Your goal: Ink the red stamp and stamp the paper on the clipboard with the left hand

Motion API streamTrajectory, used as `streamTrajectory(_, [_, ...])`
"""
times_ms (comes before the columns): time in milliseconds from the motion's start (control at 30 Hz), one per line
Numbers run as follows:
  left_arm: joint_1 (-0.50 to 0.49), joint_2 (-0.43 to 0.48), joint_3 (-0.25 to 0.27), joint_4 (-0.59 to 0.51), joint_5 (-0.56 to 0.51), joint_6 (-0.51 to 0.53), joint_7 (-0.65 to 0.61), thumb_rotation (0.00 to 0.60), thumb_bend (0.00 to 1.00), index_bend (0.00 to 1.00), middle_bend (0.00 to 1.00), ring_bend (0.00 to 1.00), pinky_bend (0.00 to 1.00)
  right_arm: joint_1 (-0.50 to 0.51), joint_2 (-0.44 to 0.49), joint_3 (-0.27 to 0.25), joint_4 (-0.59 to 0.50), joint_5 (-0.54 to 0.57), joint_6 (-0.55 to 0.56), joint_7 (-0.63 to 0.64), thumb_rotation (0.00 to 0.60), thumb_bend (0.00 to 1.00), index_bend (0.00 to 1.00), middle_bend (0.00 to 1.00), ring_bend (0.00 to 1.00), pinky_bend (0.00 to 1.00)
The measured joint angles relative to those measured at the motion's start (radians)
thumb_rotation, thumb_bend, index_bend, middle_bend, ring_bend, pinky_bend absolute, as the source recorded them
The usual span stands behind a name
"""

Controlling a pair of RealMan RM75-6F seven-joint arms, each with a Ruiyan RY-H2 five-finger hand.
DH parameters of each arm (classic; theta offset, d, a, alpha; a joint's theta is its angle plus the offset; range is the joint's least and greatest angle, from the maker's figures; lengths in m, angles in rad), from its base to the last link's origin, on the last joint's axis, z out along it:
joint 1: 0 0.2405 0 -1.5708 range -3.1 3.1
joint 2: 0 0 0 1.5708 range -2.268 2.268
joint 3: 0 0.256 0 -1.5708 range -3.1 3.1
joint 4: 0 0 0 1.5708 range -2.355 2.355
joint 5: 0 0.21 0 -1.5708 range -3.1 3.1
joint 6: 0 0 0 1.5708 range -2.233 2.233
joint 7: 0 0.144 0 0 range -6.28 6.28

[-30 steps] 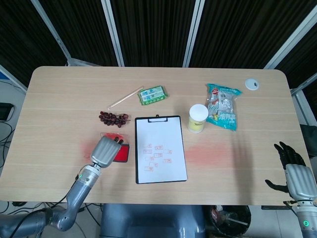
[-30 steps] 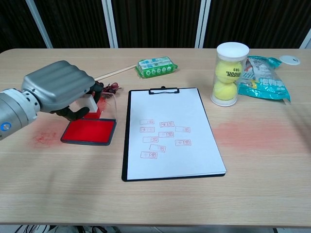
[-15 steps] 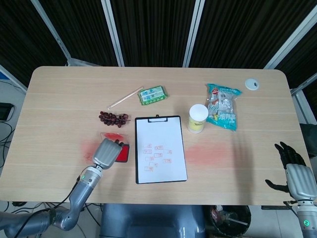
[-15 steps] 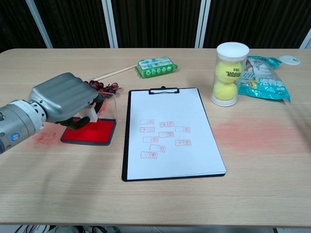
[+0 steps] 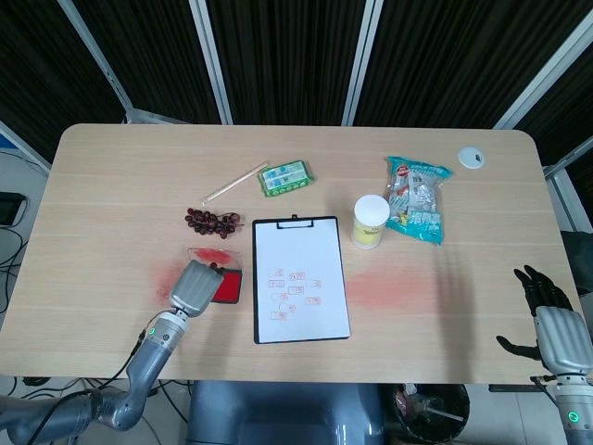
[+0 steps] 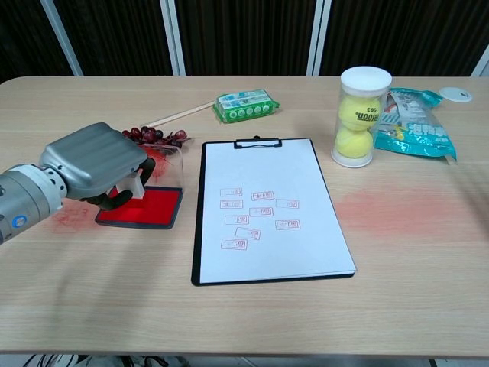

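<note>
Since the frames a second ago the left hand (image 6: 95,162) has dropped lower and drawn back toward the left edge of the chest view, so the bunch of grapes (image 6: 150,136) behind it now shows. The right hand has not shifted.

Left hand: fingers curled around the stamp (image 6: 136,183), whose pale body pokes out below the knuckles. The stamp sits over the far left part of the ink pad (image 6: 145,207); whether its face touches the red surface cannot be told. Head view shows the same hand (image 5: 195,286) at lower left of frame, covering most of the pad (image 5: 229,284).

Ink pad: open, red, with its clear lid raised behind it, just beside the left edge of the clipboard (image 6: 269,278).

Paper (image 6: 263,183): clipped on the clipboard, centre of frame, with a cluster of small red stamp marks (image 6: 256,215) in its middle and lower part.

Right hand (image 5: 547,318): lower right corner of the head view, over the table's near right corner, dark fingers spread and holding nothing. Not seen in the chest view.

Other items: tube of tennis balls (image 6: 360,115) upper right of the clipboard, a blue snack bag (image 6: 419,126) beside it, a green packet (image 6: 244,105) and a thin stick (image 6: 182,114) at the far side.
</note>
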Motion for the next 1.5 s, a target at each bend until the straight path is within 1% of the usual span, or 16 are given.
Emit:
streamTrajectory(433, [-0.006,-0.012,0.016,0.018,-0.027,-0.009,0.017,0.6,0.47,0.66,0.73,0.95,1.0,0.0,0.002,-0.001,-0.002,0.002,-0.002,0.003,0.6,0.14,0.0,0.0,0.0,0.13])
streamTrajectory(900, [-0.008,-0.018,0.033,0.029,-0.031,-0.008,0.012,0.6,0.47,0.67,0.73,0.95,1.0,0.0,0.003,-0.001,-0.004,0.003,-0.002,0.005,0.6,0.14,0.0,0.0,0.0,0.13])
streamTrajectory(1267, [-0.011,-0.025,0.038,0.038,-0.032,-0.007,0.01,0.6,0.47,0.67,0.73,0.95,1.0,0.0,0.005,0.0,-0.004,0.005,-0.004,0.012,0.6,0.14,0.0,0.0,0.0,0.13])
streamTrajectory(1500, [-0.015,-0.013,0.032,0.017,-0.025,0.004,0.011,0.6,0.47,0.67,0.73,0.95,1.0,-0.001,0.006,-0.001,-0.003,0.002,-0.002,0.014,0.6,0.14,0.0,0.0,0.0,0.13])
